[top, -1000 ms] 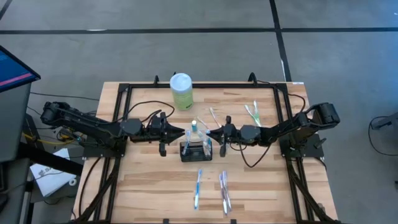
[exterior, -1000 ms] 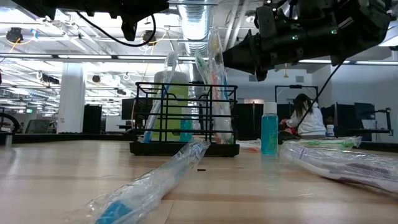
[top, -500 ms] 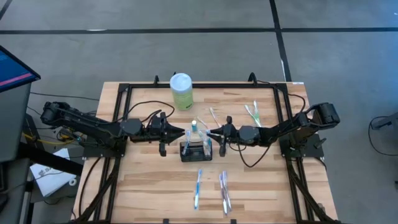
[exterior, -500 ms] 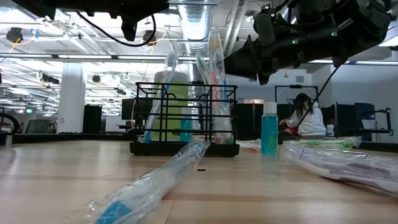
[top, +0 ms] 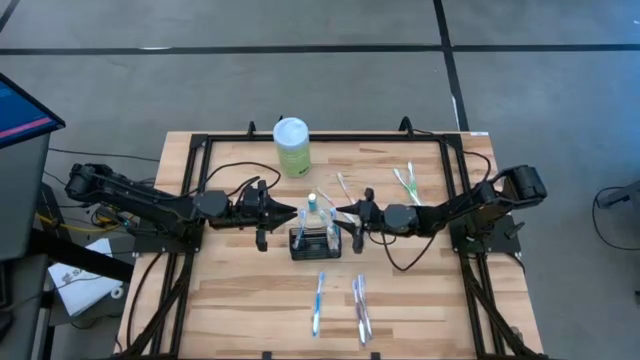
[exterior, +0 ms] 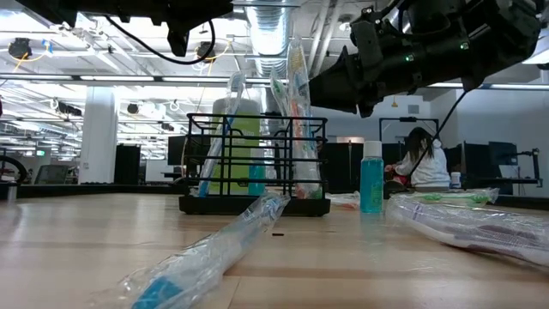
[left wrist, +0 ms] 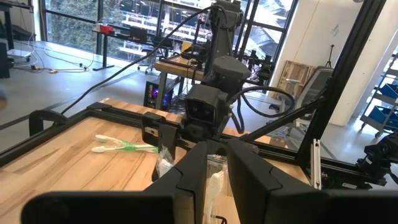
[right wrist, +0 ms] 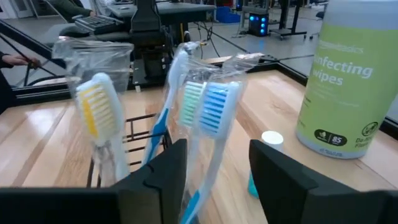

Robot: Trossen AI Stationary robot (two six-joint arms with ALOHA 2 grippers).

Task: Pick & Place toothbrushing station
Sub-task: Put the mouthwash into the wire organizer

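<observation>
Landmark: the toothbrushing station (top: 315, 243), a black wire caddy standing upright on the wooden table (top: 230, 300), about mid-table. Wrapped toothbrushes stand in it, heads up; from my right wrist I see a yellow-bristled one (right wrist: 98, 118) and a pair with green and blue bristles (right wrist: 205, 109).

My right gripper (top: 340, 214) hangs just to the right of the caddy, at the height of the brush heads, fingers (right wrist: 163, 168) spread apart with the wrapped pair showing in the gap between them; they grip nothing. My left gripper (top: 294, 211) hangs just left of the caddy, above its rim. Its fingers (left wrist: 249, 171) stand a narrow slot apart; whether they pinch anything I cannot tell.

Surface: pale butcher-block planks inside a black frame. Behind the caddy, a pale green wipes tub (top: 291, 146) with a white lid. Close behind the caddy, a small teal bottle (exterior: 371, 177). Behind and right of the caddy, more wrapped brushes, one pair green (top: 405, 181). In front of the caddy, three wrapped brushes lie flat, one blue (top: 319, 302), two purplish (top: 360, 309).

Room: grey floor with dark lines around the table. Beyond the caddy in the low view, an open hall with ceiling ducts, strip lights, desks, and a seated person (exterior: 422, 160) in white.
</observation>
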